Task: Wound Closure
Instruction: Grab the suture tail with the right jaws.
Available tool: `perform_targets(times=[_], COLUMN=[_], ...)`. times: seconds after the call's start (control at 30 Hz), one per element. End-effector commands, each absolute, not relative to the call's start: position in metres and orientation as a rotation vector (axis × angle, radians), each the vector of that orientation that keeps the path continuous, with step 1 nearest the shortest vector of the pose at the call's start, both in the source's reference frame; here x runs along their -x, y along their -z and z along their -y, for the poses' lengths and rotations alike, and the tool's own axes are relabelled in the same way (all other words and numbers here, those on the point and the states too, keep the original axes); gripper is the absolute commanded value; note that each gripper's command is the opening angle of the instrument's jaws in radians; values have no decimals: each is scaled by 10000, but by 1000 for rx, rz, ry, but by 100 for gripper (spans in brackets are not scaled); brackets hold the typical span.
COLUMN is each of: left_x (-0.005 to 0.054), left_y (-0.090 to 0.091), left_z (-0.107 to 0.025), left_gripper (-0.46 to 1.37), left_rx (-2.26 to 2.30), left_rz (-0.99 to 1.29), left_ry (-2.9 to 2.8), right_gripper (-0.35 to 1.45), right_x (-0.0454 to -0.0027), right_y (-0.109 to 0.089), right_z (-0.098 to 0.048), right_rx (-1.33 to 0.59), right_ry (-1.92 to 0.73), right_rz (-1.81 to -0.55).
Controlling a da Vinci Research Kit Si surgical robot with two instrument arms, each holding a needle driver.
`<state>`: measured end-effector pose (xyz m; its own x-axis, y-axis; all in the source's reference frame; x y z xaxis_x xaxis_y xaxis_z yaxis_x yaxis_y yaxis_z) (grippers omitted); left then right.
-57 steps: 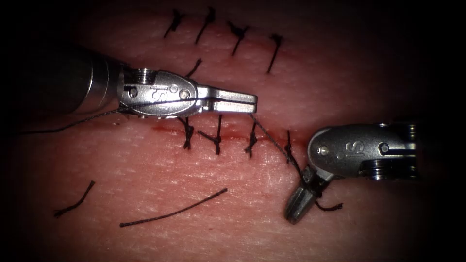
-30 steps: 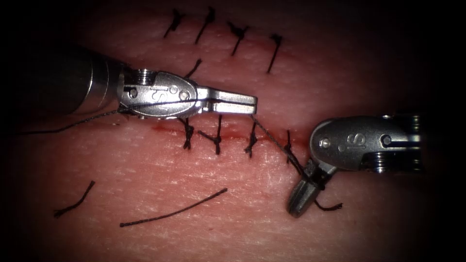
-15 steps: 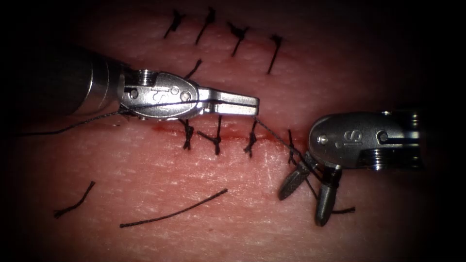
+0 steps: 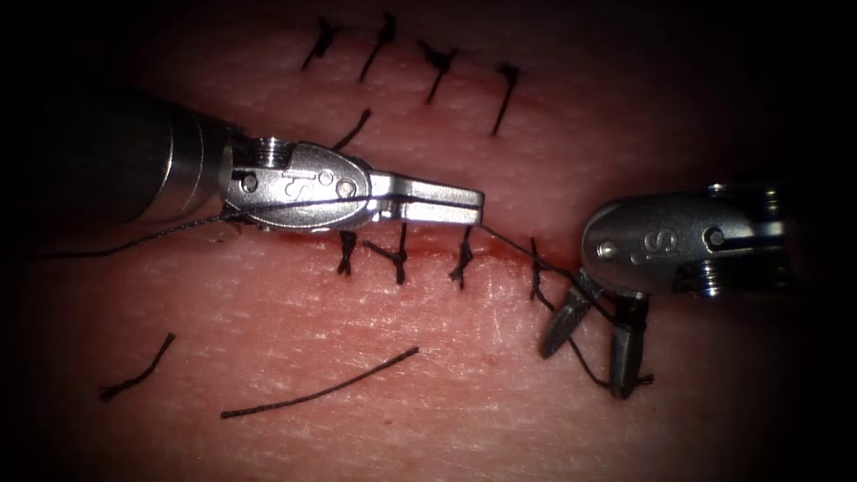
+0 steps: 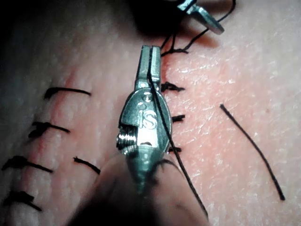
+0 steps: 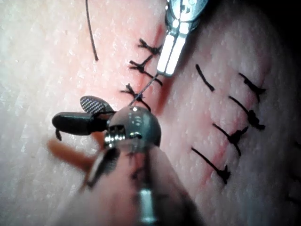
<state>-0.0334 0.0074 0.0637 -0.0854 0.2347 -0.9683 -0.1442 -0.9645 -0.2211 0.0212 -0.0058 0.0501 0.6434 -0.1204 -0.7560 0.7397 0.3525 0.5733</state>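
Left end effector (image 4: 478, 203): clamped on thread (image 4: 513, 249) just above the cut (image 4: 428, 253). Right end effector (image 4: 589, 351): jaws apart, holding nothing, at the cut's right end.

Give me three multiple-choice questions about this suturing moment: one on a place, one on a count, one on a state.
1. The right tool's jaws stand at: A the cut's right end; B its left end; C the far stitch row.
2. Loose cut ends lying lower left: A one; B two; C five.
3. The left tool's jaws are: A open; B shut on a needle; C shut on the thread.
1A: it straddles thread, jaws open, by the rightmost stitch. 2B: two lie there. 3C: thread leaves its shut tip.
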Motion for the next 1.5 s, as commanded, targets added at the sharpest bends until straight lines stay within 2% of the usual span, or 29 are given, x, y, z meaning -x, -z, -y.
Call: perform_targets(times=[0.03, 0.33, 1.03, 1.2, 1.5], left_x=[335, 337, 342, 342, 343], left_y=[-637, -637, -640, -640, -641], left_z=[-73, -69, -65, -65, -66], left_gripper=[-35, -35, -35, -35, -35], left_rx=[1933, 1938, 1945, 1945, 1945], left_rz=[102, 105, 100, 99, 107], left_ry=[-2141, -2141, -2148, -2148, -2143], right_gripper=[94, 93, 86, 76, 81], right_x=[-212, -202, -190, -190, -190], right_y=[-503, -510, -536, -536, -536], right_z=[59, 63, 64, 62, 63], right_rx=[-1069, -1032, -1000, -991, -899], right_ry=[629, 710, 773, 798, 843], right_rz=[-687, -629, -620, -636, -678])
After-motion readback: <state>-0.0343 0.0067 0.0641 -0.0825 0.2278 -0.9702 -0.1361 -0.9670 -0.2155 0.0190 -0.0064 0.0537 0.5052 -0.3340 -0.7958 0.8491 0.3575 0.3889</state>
